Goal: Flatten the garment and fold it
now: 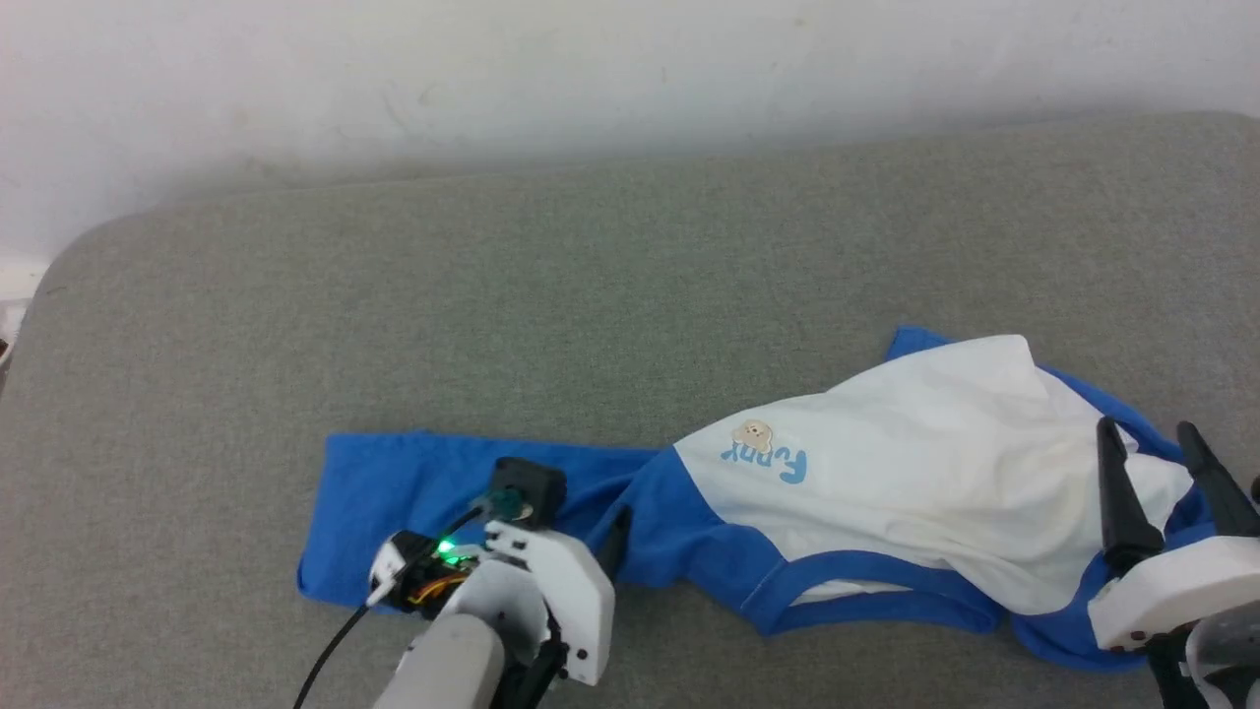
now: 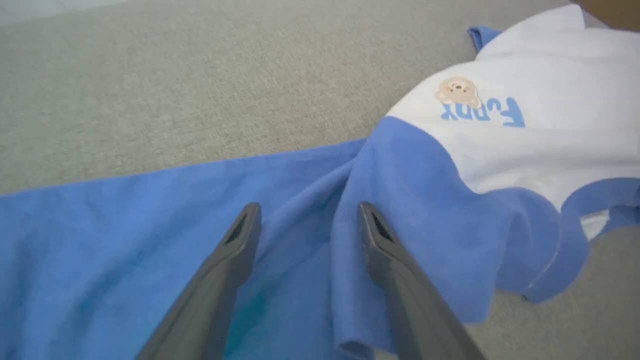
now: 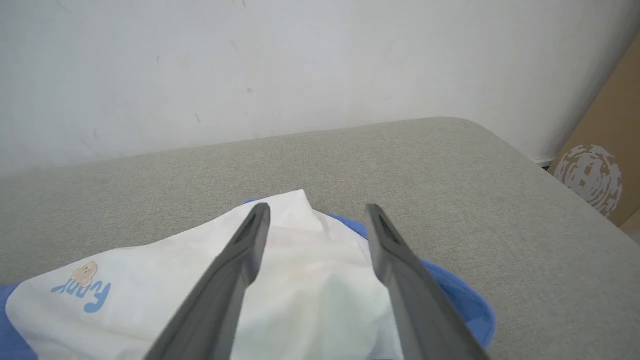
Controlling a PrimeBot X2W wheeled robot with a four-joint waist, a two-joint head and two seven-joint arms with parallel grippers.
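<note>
Garment (image 1: 886,473) lies crumpled on the near part of the grey bench (image 1: 591,295). One blue sleeve (image 1: 413,492) is stretched flat to the left, and the white body is bunched on the right. Left gripper (image 2: 307,215) is low over the sleeve, fingers wide apart and empty. Right gripper (image 1: 1149,433) is over the white body, fingers also wide apart, holding nothing.

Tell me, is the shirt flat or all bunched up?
Bunched up. The shirt has one blue sleeve spread flat, but its white middle humps in wrinkles, with blue cloth poking out beneath.
</note>
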